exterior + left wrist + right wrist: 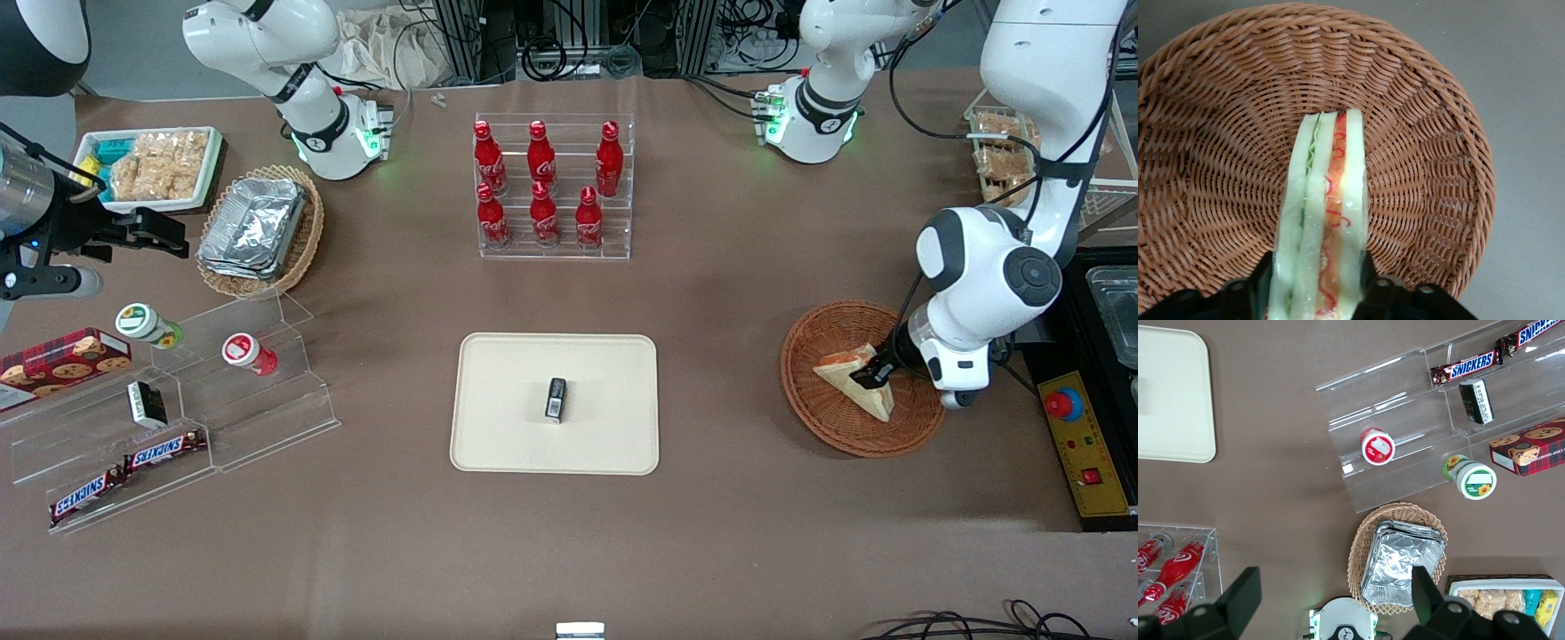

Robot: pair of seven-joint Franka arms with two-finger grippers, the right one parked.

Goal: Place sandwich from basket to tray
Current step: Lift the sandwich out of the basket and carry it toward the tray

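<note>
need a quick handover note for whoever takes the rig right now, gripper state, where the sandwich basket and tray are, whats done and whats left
Gripper: down in the basket, its fingers closing on the sandwich, one on each bread face.
Sandwich: in the basket, standing on edge, filling layers facing the wrist camera. Whether it has left the basket floor cannot be told.
Basket: toward the working arm's end of the table, beside the tray.
Tray: mid-table, already carrying a small dark packet near its centre.
Done: approach.
Left: finish the grasp, lift the sandwich, carry it to the tray, set it on a bare part away from the packet, release.
</note>
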